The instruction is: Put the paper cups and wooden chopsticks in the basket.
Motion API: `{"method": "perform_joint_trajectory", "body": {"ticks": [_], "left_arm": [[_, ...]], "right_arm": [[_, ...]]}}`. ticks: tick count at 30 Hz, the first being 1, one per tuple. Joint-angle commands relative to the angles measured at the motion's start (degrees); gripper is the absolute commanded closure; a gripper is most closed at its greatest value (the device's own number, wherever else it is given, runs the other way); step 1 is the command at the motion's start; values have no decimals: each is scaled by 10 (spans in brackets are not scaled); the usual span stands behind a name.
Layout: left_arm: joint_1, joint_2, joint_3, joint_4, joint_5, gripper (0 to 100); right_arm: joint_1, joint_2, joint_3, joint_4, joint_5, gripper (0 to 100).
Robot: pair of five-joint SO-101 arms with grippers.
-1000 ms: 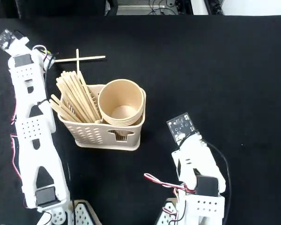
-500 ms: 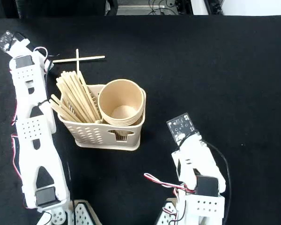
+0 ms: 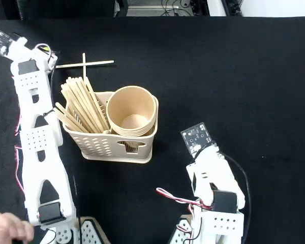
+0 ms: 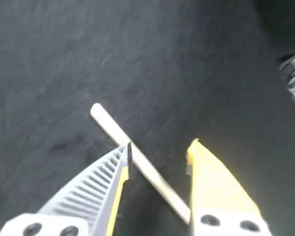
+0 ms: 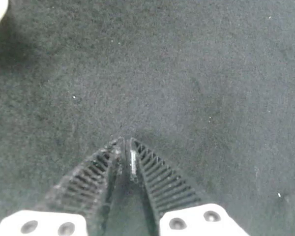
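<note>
A cream basket (image 3: 109,148) stands left of the table's middle. It holds stacked paper cups (image 3: 132,116) and a bundle of wooden chopsticks (image 3: 81,104). Behind it two loose chopsticks lie crossed on the black cloth, one lengthwise (image 3: 96,63) and one across it (image 3: 84,57). My left arm (image 3: 33,112) stretches along the left side to the far left corner, ending beside them. The left gripper (image 4: 161,147) is open just above the cloth, and a chopstick (image 4: 110,128) runs between its fingers. My right gripper (image 5: 124,143) is shut on nothing, low over bare cloth near the front.
The right arm (image 3: 213,183) sits folded at the front, right of the basket. Black cloth (image 3: 234,76) covers the table, with open room on the right and far side. Cables and equipment line the back edge.
The left arm's wrist has shifted slightly toward the far left corner. The loose chopsticks, the basket and the right arm have stayed put.
</note>
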Motion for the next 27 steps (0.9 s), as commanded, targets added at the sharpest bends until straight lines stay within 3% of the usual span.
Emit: {"method": "perform_joint_trajectory", "body": {"ticks": [1,3,7,13,19,27], "left_arm": [[8,-15,-15,-47,4,834],[15,-10,24,-68,-10,848],[23,-11,79,-84,-105,891],[26,-5,93,-70,-108,899],[25,-11,73,51,-111,899],[-3,-11,-88,283,-122,895]], "right_arm": [[-6,-40,-1,2,4,985],[-6,-40,-1,2,4,985],[-6,-40,-1,2,4,985],[-5,-40,-1,2,4,985],[-4,-40,-1,2,4,985],[-4,-40,-1,2,4,985]]}}
